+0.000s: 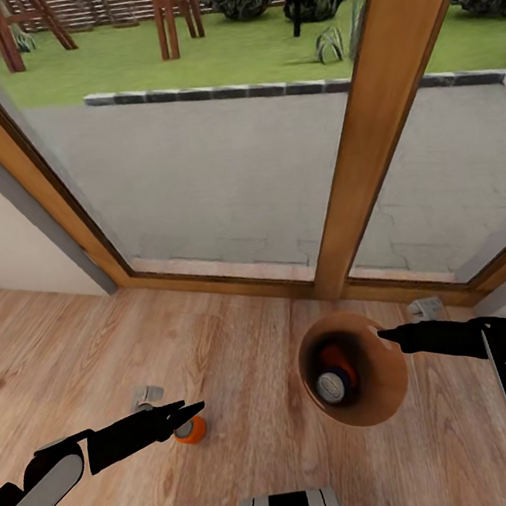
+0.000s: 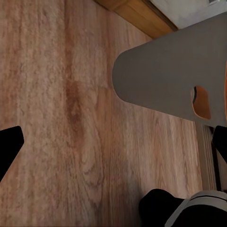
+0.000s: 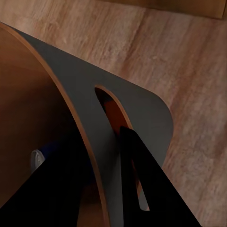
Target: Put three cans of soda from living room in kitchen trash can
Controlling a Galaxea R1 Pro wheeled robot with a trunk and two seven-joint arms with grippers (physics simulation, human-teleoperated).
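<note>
Now, from the head view, we see our right pincer (image 1: 387,336) clamped on the rim of the tash can (image 1: 383,379), carried about upright with its mouth up; inside lie an orange can (image 1: 334,356) and a grey-topped can (image 1: 331,387). Our left pincer (image 1: 193,411) reaches over the third can of soda (image 1: 191,431), lying on the wood plank floor (image 1: 243,351) at near left; it does not grip the can. The glass door (image 1: 350,143) stands close ahead.

Through the left wrist view, our fingers (image 2: 9,146) stand parted over bare planks.

Through the right wrist view, one finger (image 3: 142,175) presses the bin's wall (image 3: 127,99) from outside, the other from inside. We judge that the cans sit safe inside.
</note>
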